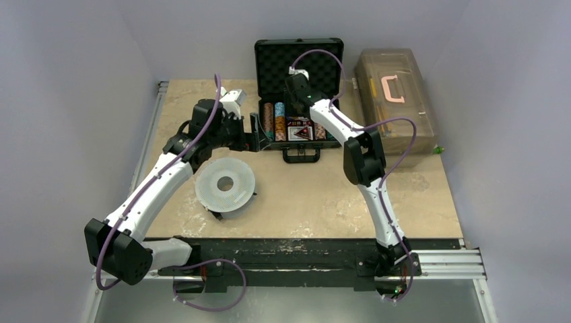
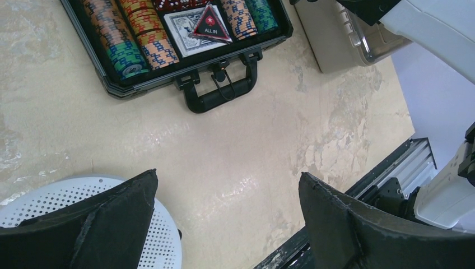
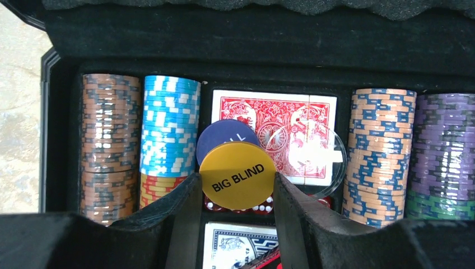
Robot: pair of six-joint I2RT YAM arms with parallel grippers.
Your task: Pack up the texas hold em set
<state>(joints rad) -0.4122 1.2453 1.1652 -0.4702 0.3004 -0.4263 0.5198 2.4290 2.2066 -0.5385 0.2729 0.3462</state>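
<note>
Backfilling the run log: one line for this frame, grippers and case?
left gripper open, empty, over table | right gripper shut on BIG BLIND button above open briefcase | chips, card deck already in

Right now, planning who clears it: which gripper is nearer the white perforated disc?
Left. The left gripper hangs just beyond the disc; the right gripper, holding a yellow button, is over the briefcase.

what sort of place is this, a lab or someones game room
Likely a robot lab cell, not a game room: plain grey walls box in the tabletop, two arms are bolted to a metal rail, and the poker case sits beside a toolbox.
</note>
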